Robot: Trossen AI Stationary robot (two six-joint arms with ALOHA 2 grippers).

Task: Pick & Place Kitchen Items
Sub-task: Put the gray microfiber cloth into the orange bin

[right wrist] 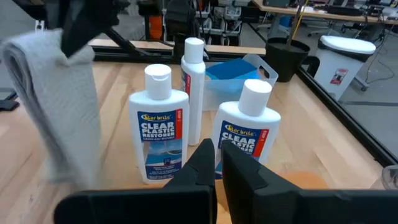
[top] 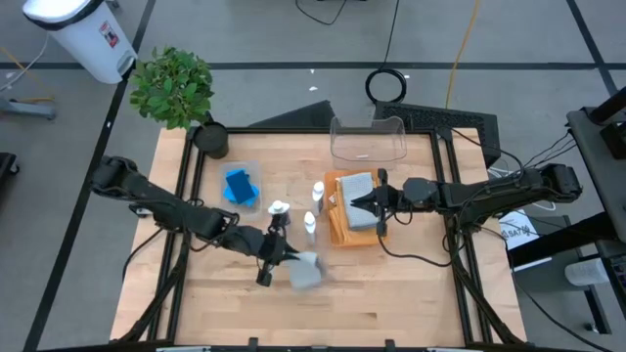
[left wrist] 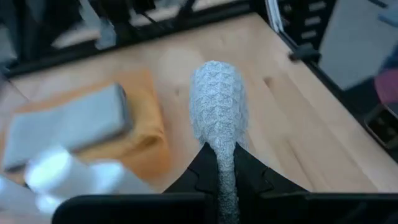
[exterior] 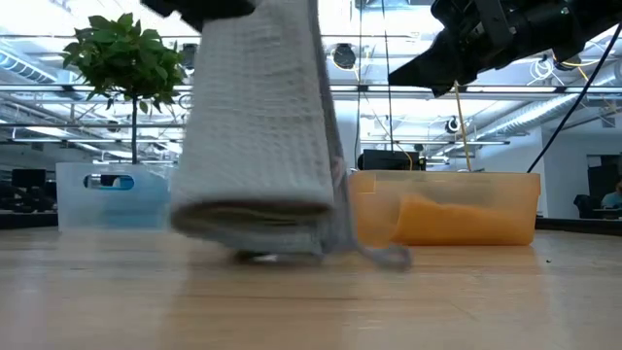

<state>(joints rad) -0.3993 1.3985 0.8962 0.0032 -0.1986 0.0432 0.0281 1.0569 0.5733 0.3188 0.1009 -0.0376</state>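
The left gripper (top: 284,252) is shut tight on a grey cloth (top: 306,271). In the left wrist view, the cloth (left wrist: 219,115) is pinched between the two dark fingers (left wrist: 200,171) and hangs out past them. In the low view, the cloth (exterior: 258,126) is held just above the table (exterior: 311,301), with its bottom edge very near the wood. It is held near the middle of the table, towards the front edge.

Just beside it, three white bottles (right wrist: 158,127) with blue labels are stood upright in a small group. Past them, blue sponges (top: 240,186) are seen in a clear bin (top: 256,168).

The right gripper (top: 369,203) is closed with nothing in it. It is held over the orange tray (top: 337,230). A second grey cloth (top: 358,186) is laid on an orange cloth (exterior: 457,222) in that tray.

A green plant (top: 173,86) is stood at the far left corner. Another clear bin (top: 368,139) is placed at the far edge.
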